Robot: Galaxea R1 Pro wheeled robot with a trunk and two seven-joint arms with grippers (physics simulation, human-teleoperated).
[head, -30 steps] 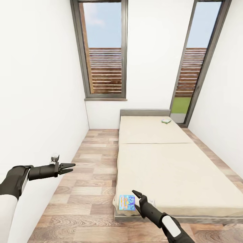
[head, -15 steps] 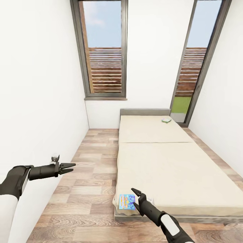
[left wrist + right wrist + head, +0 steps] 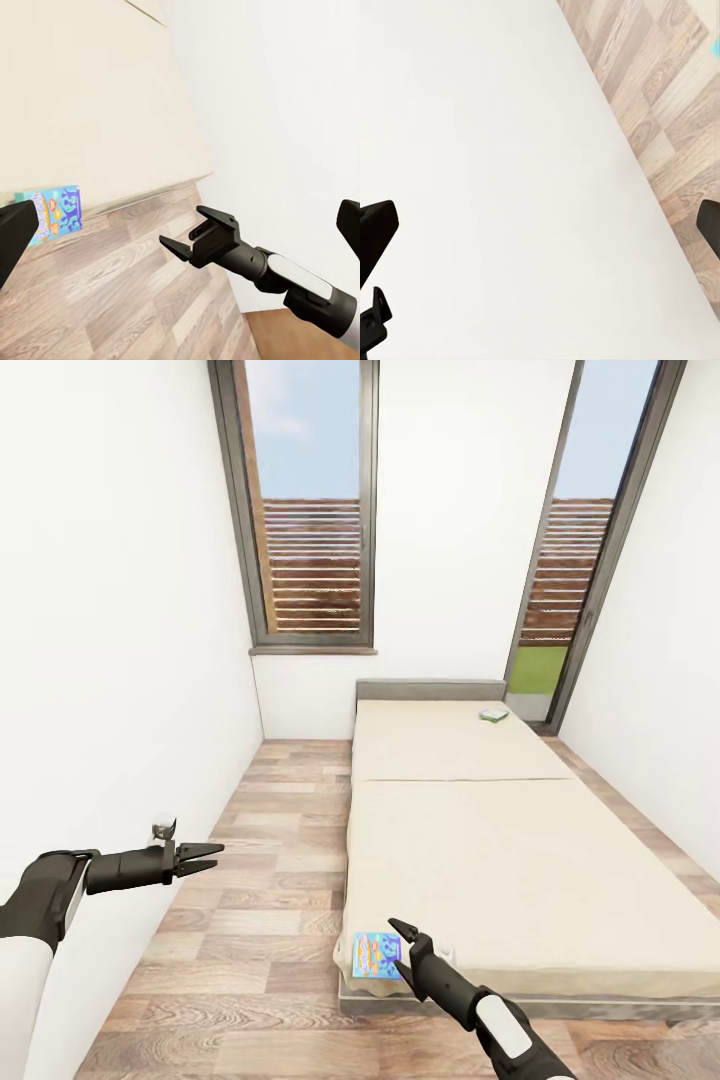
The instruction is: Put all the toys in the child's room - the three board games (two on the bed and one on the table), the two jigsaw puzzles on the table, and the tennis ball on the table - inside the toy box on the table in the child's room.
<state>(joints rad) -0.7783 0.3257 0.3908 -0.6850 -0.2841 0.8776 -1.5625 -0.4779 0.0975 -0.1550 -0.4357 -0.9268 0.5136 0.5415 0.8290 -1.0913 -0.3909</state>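
Head view: green-white game (image 3: pixel 493 714) by headboard; both tools (image 3: pixel 203 856) (image 3: pixel 401 943) apart, empty; blue game (image 3: pixel 375 956) at bed corner.

Black arms — white forearm panels (image 3: pixel 497 1028), seemingly glossy — ending in black two-fingered grippers.

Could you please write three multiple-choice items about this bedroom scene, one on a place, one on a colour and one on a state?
1. Where does the blue board game lie?
A. at the bed's near corner
B. by the headboard
C. on the floor

2. What colour is the bed cover?
A. grey
B. beige
C. white

3. How is the right pincer?
A. shut on the game
B. shut, empty
C. open, empty

Answers: 1 A, it sits at the mattress's near corner beside the right pincer. 2 B, the mattress cover is plain beige. 3 C, its fingers are spread and hold nothing.
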